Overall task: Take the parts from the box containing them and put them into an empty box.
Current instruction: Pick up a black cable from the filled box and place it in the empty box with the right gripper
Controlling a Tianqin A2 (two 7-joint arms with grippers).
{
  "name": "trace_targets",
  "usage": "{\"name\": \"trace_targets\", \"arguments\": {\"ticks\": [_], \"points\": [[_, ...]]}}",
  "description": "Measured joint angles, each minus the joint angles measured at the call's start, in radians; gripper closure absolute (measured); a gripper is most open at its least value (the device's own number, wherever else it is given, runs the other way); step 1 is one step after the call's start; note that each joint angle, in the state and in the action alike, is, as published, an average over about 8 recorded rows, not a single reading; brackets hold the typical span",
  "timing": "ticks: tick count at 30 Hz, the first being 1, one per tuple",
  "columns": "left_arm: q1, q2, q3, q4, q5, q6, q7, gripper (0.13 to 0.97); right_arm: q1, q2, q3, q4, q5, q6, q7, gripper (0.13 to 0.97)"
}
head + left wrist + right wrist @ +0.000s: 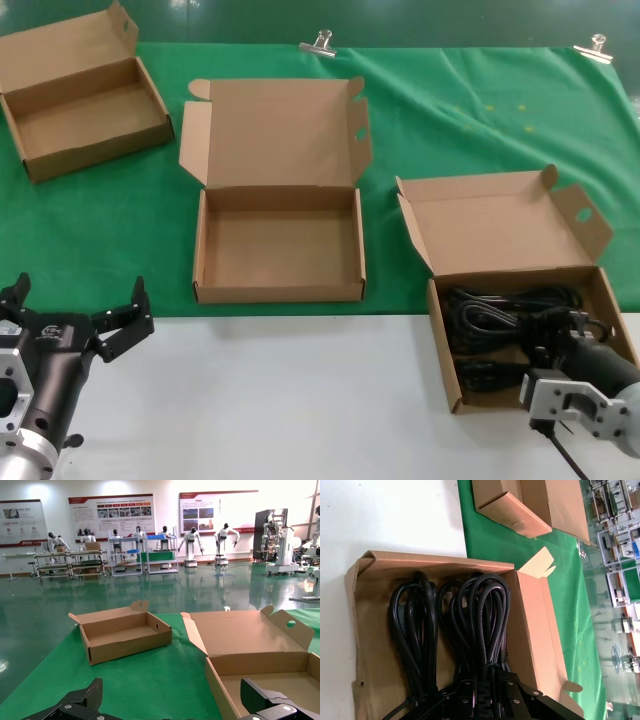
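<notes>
Green cloth point(450, 120) and white tabletop point(280, 400) carry three cardboard boxes. Nothing has been moved yet: the coiled cables point(500, 320) lie in the deeper box point(445, 350), directly beneath the right gripper point(560, 335), whose jaws are closing. The shallow box point(280, 290) ahead of the spread left gripper point(75, 315) is unfilled.

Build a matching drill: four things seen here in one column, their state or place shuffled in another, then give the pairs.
1. middle box
2. right box
3. left end effector
4. right end effector

A. down among black cables
B. open, over the white table
C. empty tray, tall lid
D. holds coiled cables

Pairs: 1-C, 2-D, 3-B, 4-A
</notes>
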Motion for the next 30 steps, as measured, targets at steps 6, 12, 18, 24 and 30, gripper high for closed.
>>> {"name": "trace_targets", "arguments": {"ticks": [6, 12, 18, 24, 30], "points": [[0.000, 0.000, 0.000, 0.000, 0.000, 0.000, 0.000, 0.132, -0.009, 0.027, 0.000, 0.062, 0.000, 0.037, 0.021, 0.866], [0.000, 0.000, 0.000, 0.000, 0.000, 0.000, 0.000, 0.132, -0.001, 0.053, 0.000, 0.159, 0.000, 0.100, 0.043, 0.882], [0.000, 0.000, 0.000, 0.000, 0.000, 0.000, 0.000, 0.132, 0.036, 0.051, 0.000, 0.245, 0.000, 0.163, 0.059, 0.883], [0.000, 0.000, 0.000, 0.000, 0.000, 0.000, 0.000, 0.132, 0.110, -0.043, 0.000, 0.232, 0.000, 0.169, 0.041, 0.884], [0.000, 0.000, 0.000, 0.000, 0.000, 0.000, 0.000, 0.132, 0.197, -0.219, 0.000, 0.074, 0.000, 0.091, -0.022, 0.884]]}}
